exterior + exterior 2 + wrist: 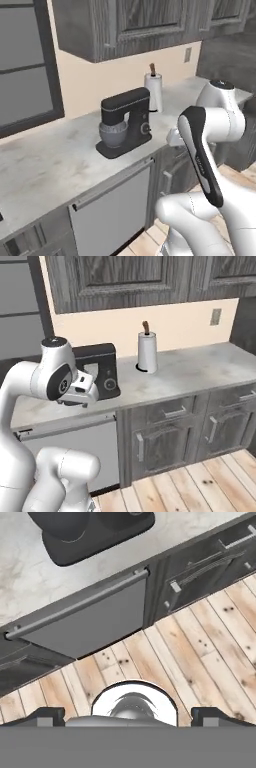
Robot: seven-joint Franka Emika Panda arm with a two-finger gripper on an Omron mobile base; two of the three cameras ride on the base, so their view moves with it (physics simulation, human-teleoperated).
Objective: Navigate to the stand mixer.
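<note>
Marble-patterned pale grey stone forms the counter in the left base view; the stand mixer sits on it, near the front edge, matte black with a boxy horizontal head, a flat base and a rounded grey metal bowl tucked under the head; just behind and to its right stands a white paper towel roll on a holder with a brown wooden knob; a flat light-grey dishwasher door with a long bar handle sits below the counter; dark weathered-wood wall cabinets hang above; the white arm fills the lower right, and its pincer is hidden behind the arm, so its state cannot be told here.

From the right base view, the stand mixer is partly hidden by the arm's rounded white joint; the paper towel roll stands upright to its right; dark grey wood-grain base cabinets with metal bar handles run beneath; a floor of light wooden planks lies in front.

Looking down from the hand view, the gripper shows its two dark finger tips spread wide apart, holding and touching nothing; the stand mixer, with its black base, lies at the top on the mottled counter; the dishwasher door and knotty floor planks lie between.
</note>
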